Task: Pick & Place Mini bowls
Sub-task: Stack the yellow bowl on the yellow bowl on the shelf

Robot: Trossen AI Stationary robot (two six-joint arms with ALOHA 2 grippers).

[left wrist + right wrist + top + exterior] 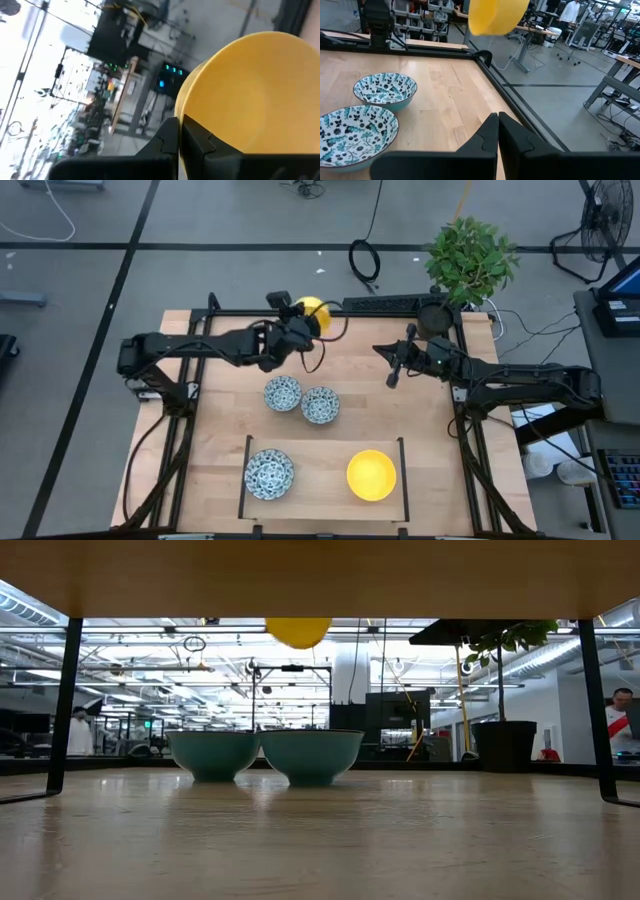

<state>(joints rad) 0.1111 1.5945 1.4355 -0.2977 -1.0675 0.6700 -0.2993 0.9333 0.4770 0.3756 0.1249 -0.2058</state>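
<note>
My left gripper (300,322) is over the table's far edge, shut on a plain yellow mini bowl (314,309) that hangs in the air (298,632) (496,15). Two blue-patterned mini bowls (283,393) (320,405) stand side by side on their bases at mid-table (213,755) (311,757). On a raised wooden shelf with black legs (247,470) near the front edge sit a patterned mini bowl (269,473) and a yellow one (371,475). My right gripper (393,373) (498,125) waits shut with nothing in it, right of centre above the table. My left gripper has the yellow bowl by its rim (186,107), the wall pinched with one finger (205,142) inside the bowl and the other (162,145) outside. The bowl is lifted clear of the table and tilted, its hollow (260,95) showing in the wrist view.
A dark plant pot (437,313) with a green plant (470,258) stands at the table's far right corner (505,745). Black rails run along the table's edges (485,57). Bare wood lies between the mid-table bowls and the shelf. People show in the room behind.
</note>
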